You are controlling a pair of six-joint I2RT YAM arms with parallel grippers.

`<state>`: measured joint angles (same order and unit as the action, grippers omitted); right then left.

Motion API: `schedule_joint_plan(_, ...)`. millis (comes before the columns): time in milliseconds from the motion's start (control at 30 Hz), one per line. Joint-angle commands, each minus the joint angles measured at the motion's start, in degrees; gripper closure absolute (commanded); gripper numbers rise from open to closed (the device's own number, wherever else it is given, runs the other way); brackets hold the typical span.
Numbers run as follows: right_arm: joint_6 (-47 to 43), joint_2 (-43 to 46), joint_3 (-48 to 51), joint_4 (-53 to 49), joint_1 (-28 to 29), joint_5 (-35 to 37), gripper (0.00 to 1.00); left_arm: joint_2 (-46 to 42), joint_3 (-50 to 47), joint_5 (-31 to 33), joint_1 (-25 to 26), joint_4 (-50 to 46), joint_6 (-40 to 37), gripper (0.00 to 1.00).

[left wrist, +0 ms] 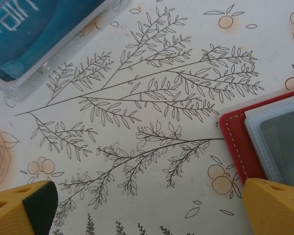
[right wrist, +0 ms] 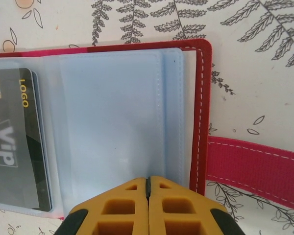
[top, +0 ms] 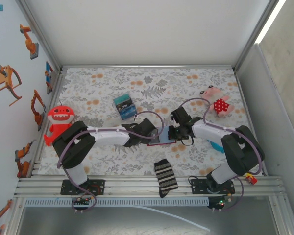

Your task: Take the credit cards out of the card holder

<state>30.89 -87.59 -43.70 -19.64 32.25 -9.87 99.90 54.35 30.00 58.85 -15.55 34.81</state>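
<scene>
The card holder lies open on the floral cloth, dark red with blue-grey pockets and a red snap tab stretched to the right. A dark credit card with gold lettering sits in its left pocket. My right gripper is shut, its tips over the near edge of the empty right pocket, with nothing visible between them. My left gripper stands wide open just left of the holder's red corner, over bare cloth. In the top view the two grippers, left and right, flank the holder.
A teal box in a clear case lies behind the left gripper and shows close up in the left wrist view. A red monster toy stands far left, a pink plush back right, a striped sock at the near edge.
</scene>
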Motion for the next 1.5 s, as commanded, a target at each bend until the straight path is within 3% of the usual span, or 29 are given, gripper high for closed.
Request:
schedule_joint_plan(0, -0.7, 4.1, -1.5, -3.6, -0.5, 0.3, 0.94, -3.8, 0.5, 2.4, 0.2, -1.6, -0.3, 0.03)
schedule_joint_plan(333, 2.9, 9.5, -2.6, -4.4, -0.5, -2.2, 0.9, -8.3, -0.3, -3.2, -1.8, -0.3, -2.8, 0.03)
schedule_joint_plan(700, 9.6, 4.6, 0.0, 7.2, 0.1, -11.4, 0.82, -4.7, -0.2, -8.0, -3.7, 0.2, -4.2, 0.03)
schedule_joint_plan(1467, 11.2, -4.9, -1.8, 9.6, 4.4, -11.6, 0.79, -0.4, -0.2, -9.5, -3.3, -0.5, -4.6, 0.03)
